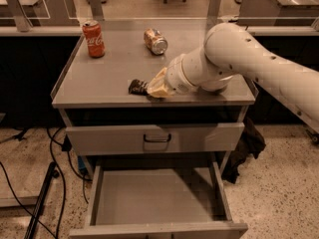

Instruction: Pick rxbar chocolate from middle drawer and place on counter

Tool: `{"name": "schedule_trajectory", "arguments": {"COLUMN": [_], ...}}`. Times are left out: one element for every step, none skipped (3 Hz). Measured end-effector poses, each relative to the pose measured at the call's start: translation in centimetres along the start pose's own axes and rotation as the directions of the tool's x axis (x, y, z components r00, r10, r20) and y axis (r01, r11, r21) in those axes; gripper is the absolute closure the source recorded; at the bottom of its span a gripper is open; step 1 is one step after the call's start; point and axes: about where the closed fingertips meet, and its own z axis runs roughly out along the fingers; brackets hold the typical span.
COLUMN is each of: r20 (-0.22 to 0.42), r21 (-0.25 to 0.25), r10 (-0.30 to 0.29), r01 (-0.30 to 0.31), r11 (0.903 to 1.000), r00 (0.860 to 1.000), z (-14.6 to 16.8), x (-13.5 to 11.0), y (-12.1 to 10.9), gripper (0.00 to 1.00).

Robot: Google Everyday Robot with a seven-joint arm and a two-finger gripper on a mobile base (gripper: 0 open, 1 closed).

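The counter [94,81] stands above the pulled-out middle drawer [154,205]. At the counter's front edge the gripper [148,88] lets go of one end of the rxbar chocolate [136,86], which looks light, flat and slick-wrapped, best gripped across its narrow width.

Tan end effector [150,89] over grey counter [99,78], red can [93,39]

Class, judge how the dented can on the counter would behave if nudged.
The dented can lies on its side on the flat counter, so it would probably roll, unevenly given the dents. Dented, it is likely empty and light. The gripper is near the counter's front edge, at the rxbar chocolate.
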Motion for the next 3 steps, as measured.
{"name": "schedule_trajectory", "arguments": {"r20": [0.0, 0.0, 0.0], "r21": [0.0, 0.0, 0.0], "r10": [0.0, 0.0, 0.0], "r01": [0.0, 0.0, 0.0], "r11": [1.0, 1.0, 1.0], "r00": [1.0, 1.0, 1.0], "z": [0.0, 0.0, 0.0], "x": [0.0, 0.0, 0.0], "y": [0.0, 0.0, 0.0], "gripper": [0.6, 0.37, 0.14]}}
